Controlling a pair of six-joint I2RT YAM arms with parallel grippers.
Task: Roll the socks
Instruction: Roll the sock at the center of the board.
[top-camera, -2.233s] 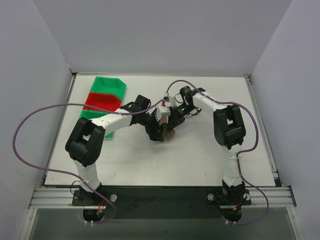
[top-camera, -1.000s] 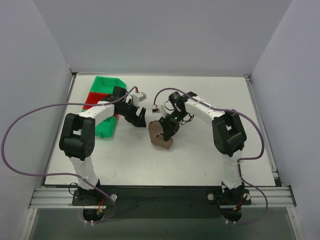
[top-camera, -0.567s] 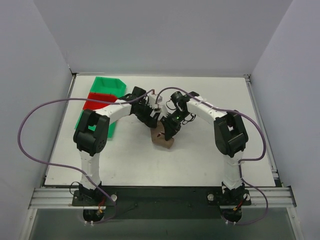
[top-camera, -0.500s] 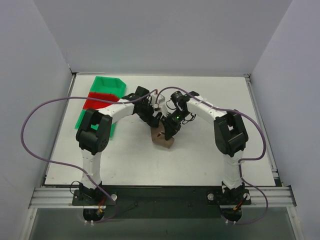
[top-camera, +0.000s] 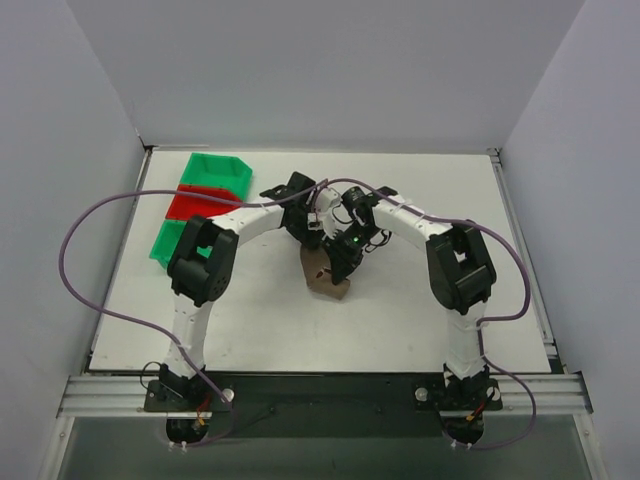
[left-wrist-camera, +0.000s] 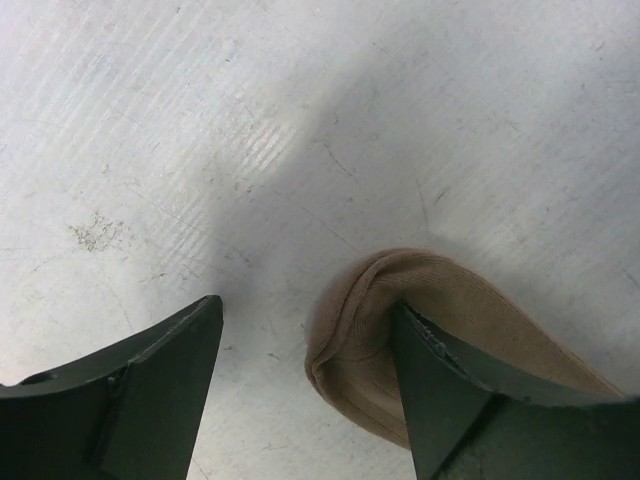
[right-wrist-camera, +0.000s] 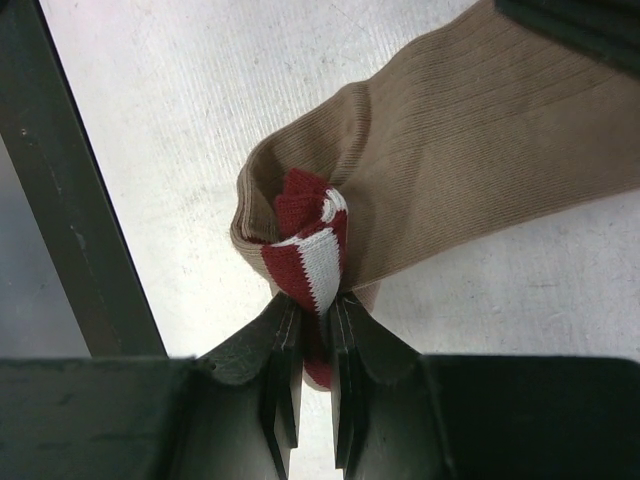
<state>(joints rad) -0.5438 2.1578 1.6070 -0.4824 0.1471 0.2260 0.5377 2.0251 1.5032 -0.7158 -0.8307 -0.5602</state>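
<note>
The tan socks lie bunched on the white table, well to the right of the row of green and red bins. The right gripper is clenched on their red-and-white cuff. The left gripper stands spread wide, grasping nothing. The socks' rounded end lies between its fingers, touching one.
</note>
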